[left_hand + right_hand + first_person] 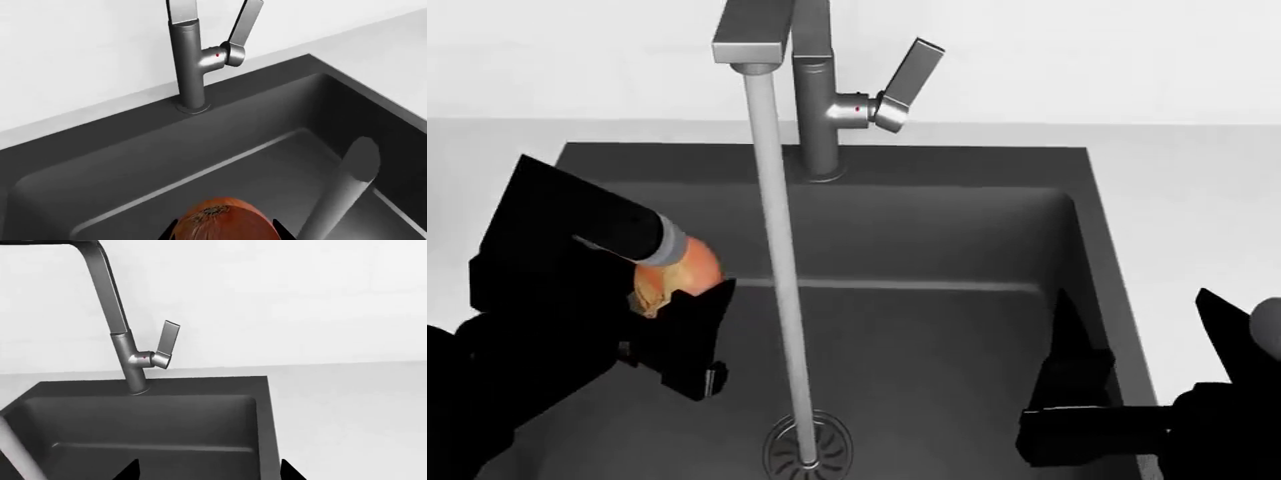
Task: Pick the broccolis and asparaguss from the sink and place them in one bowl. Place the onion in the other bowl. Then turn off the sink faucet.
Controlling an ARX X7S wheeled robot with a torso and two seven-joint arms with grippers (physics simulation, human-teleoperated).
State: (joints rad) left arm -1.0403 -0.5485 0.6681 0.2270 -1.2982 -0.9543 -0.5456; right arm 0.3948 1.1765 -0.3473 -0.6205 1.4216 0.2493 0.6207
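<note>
The left gripper (681,300) is pinching the onion (681,272) between its dark fingers, holding it above the sink (961,240), toward the basin's nine o'clock side in the head view. In the left wrist view the onion (223,220) shows as a round tan-orange ball with a papery top and a short tip, framed by the black fingertips, with the grey basin floor (167,165) beneath it. The faucet (814,100) stands at twelve o'clock on the back rim of the sink, its lever (908,80) angled up toward one o'clock and a small red dot (857,106) on the column beside it. Water (781,280) runs in a straight pale stream from the spout down to the round slotted drain (807,445) at six o'clock in the basin. The stream passes just to the right of the onion without touching it. The right gripper (1141,350) hangs at about four o'clock over the sink's right edge, its fingers spread apart and nothing between them; the right wrist view shows only the two black fingertips (130,471) wide apart over the basin, with the faucet (130,360) beyond. White counter (1201,220) surrounds the sink.
</note>
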